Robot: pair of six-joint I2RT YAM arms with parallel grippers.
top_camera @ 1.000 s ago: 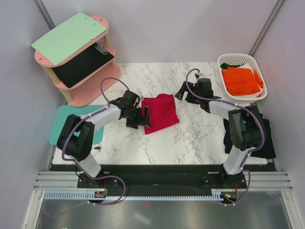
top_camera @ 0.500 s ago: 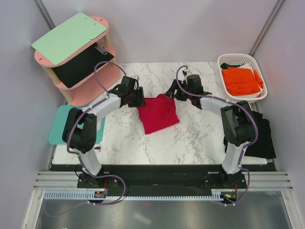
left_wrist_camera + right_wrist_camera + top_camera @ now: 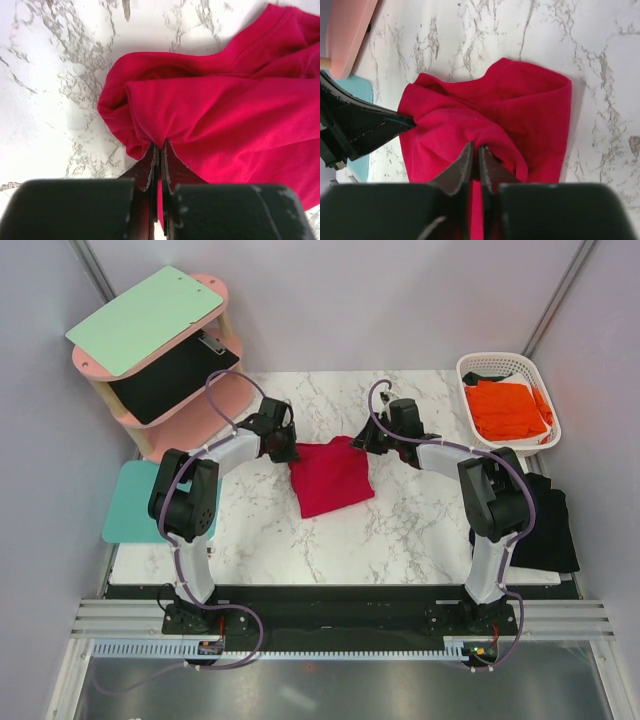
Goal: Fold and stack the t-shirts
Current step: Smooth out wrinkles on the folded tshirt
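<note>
Marble tabletop (image 3: 420, 530), centre frame: left hand (image 3: 160, 145) and right hand (image 3: 476, 147) each clamp an upper corner of the red shirt (image 3: 330, 480). The cloth looks limp and light, probably best held there.

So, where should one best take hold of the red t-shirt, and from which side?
At the two far corners of the red t-shirt, one from each outer side. It lies flat, and there the cloth rises into pinchable folds; the left tool and right tool are shut on them.

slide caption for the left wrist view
Left fingers shut on a fold of the red shirt on the marble table
</note>
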